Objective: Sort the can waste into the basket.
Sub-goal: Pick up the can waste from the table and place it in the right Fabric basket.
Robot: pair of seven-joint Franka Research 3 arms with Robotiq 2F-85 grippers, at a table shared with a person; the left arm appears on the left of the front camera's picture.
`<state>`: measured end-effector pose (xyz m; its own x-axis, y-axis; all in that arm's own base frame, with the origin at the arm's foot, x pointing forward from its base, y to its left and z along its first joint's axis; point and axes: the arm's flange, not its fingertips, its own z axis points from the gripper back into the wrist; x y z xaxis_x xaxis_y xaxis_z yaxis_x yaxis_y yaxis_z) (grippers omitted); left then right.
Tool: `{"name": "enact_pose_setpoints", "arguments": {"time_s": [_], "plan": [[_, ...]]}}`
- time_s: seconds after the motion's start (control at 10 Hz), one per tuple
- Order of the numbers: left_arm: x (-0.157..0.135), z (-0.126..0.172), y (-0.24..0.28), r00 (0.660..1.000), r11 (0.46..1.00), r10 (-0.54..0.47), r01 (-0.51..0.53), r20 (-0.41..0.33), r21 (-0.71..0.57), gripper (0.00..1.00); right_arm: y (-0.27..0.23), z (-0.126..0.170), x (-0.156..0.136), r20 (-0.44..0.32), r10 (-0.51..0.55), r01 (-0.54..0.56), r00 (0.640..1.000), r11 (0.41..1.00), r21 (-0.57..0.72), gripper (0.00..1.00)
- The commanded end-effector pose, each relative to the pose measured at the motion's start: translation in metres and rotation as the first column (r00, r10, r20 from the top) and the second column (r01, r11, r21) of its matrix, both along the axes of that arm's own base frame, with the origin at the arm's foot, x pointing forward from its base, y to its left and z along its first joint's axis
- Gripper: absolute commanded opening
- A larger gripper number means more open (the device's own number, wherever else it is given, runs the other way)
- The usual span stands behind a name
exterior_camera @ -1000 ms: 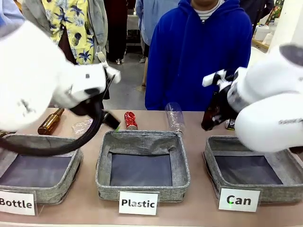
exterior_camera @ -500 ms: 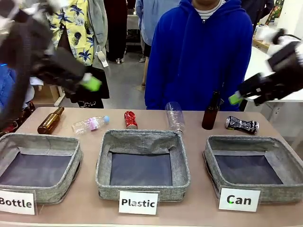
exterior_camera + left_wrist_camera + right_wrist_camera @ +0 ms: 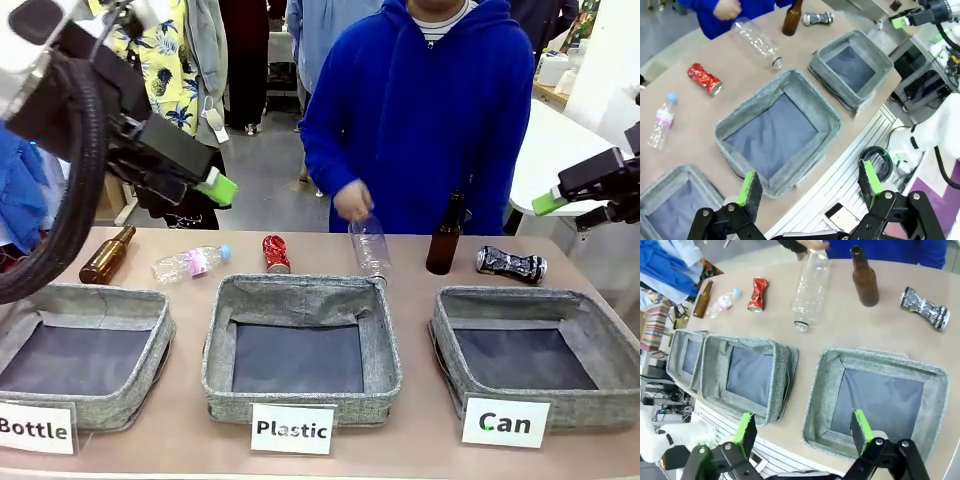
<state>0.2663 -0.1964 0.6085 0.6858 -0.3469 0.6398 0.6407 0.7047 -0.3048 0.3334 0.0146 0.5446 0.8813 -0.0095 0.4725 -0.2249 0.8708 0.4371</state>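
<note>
Left jaws apart, empty, upper left; right jaws apart at right edge. On the tan counter [image 3: 420, 442], crushed shiny red metal can [image 3: 275, 254] left of centre, crushed black-and-silver can [image 3: 511, 264] behind grey fabric "Can" basket [image 3: 590, 408], lower right.

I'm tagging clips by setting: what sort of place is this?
Most likely a robot lab or workroom. A table holds a Bottle basket, a Plastic basket and a Can basket, a person in a blue hoodie stands across it, and clothes are on display behind.
</note>
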Motion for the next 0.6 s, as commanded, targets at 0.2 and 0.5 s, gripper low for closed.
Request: {"name": "enact_pose_setpoints", "arguments": {"time_s": [0.2,0.5], "plan": [[0.013,-0.004,0.082,0.979,0.98,-0.148,0.127,-0.137,-0.151,1.0,-0.058,-0.004,-0.001,-0.159,0.051,-0.029,0.986,0.99,0.14,1.0],[0.009,-0.078,0.207,0.958,0.871,-0.095,-0.051,-0.27,-0.488,1.0,-0.14,-0.032,-0.016,-0.219,0.056,0.049,0.974,0.893,0.448,1.0]]}}
